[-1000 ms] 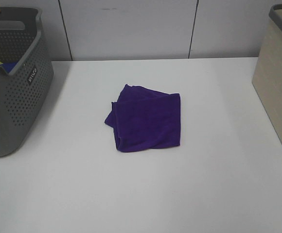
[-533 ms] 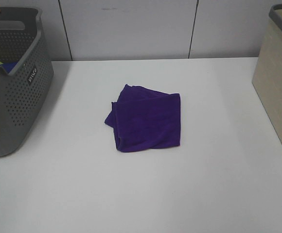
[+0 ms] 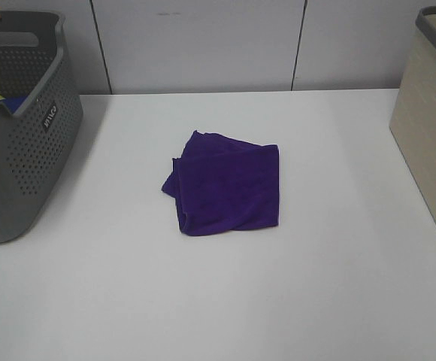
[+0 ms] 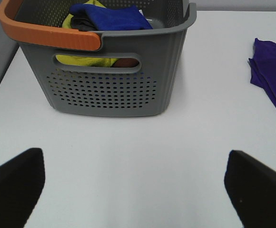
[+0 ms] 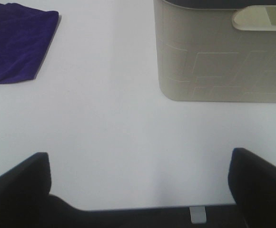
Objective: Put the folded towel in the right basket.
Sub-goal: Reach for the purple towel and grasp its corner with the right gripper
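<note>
The folded purple towel (image 3: 225,186) lies flat at the middle of the white table; it also shows in the left wrist view (image 4: 271,73) and in the right wrist view (image 5: 19,45). The right basket (image 3: 432,120) is beige with a grey rim and stands at the table's right edge; the right wrist view (image 5: 221,52) shows its side wall and handle slot. Neither gripper shows in the high view. My left gripper (image 4: 138,187) is open and empty, well short of the grey basket. My right gripper (image 5: 140,183) is open and empty, off to the side of both towel and beige basket.
A grey perforated basket (image 3: 19,135) with an orange handle (image 4: 47,35) stands at the table's left edge, holding blue and yellow cloths (image 4: 107,16). A panelled wall runs behind the table.
</note>
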`<state>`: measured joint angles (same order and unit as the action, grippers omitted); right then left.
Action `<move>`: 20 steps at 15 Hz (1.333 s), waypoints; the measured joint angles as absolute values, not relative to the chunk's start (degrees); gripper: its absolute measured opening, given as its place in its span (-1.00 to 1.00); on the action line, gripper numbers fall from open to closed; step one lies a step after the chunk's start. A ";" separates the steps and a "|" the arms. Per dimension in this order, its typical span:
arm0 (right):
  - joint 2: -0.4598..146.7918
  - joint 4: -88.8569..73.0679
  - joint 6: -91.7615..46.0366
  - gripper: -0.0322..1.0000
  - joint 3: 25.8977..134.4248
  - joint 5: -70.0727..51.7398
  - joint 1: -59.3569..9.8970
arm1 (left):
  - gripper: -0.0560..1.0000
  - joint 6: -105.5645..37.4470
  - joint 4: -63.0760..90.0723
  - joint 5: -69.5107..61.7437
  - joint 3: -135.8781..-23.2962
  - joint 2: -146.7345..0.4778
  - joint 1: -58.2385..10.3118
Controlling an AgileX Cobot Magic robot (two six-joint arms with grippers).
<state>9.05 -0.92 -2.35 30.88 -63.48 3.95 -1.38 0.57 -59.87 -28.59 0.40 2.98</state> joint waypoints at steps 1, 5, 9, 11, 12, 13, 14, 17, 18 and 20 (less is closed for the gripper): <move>17.53 -0.92 -2.35 0.94 34.95 -64.40 3.95 | 0.98 -1.38 0.57 -59.87 -28.59 0.40 2.98; 47.44 -1.26 -2.35 0.94 53.51 -66.06 3.95 | 0.98 -1.38 0.57 -59.87 -28.59 0.40 2.98; 66.35 -14.44 -6.42 0.94 64.97 -63.37 3.95 | 0.98 -1.38 0.57 -59.87 -28.59 0.40 2.98; 76.20 -22.98 -10.71 0.91 69.44 -59.99 0.57 | 0.98 -1.38 0.57 -59.87 -28.59 0.40 2.98; 81.47 -24.01 -11.17 0.90 71.96 -58.44 -3.09 | 0.98 -1.38 0.57 -59.87 -28.59 0.40 2.98; 87.72 -24.81 -11.06 0.89 74.43 -56.78 -6.25 | 0.98 -1.38 0.57 -59.87 -28.59 0.40 2.98; 90.87 -25.38 -11.00 0.89 75.86 -56.09 -7.73 | 0.98 -1.38 0.57 -59.87 -28.59 0.40 2.98; 106.80 -28.02 -11.00 0.89 83.82 -55.18 -10.89 | 0.98 -1.38 0.57 -59.87 -28.59 0.40 2.98; 110.98 -28.02 -11.00 0.89 85.20 -55.12 -10.89 | 0.98 -1.38 0.57 -59.87 -28.59 0.40 2.98; 118.32 -27.79 -10.83 0.89 86.86 -55.00 -10.89 | 0.98 -1.38 0.57 -59.87 -28.59 0.40 2.98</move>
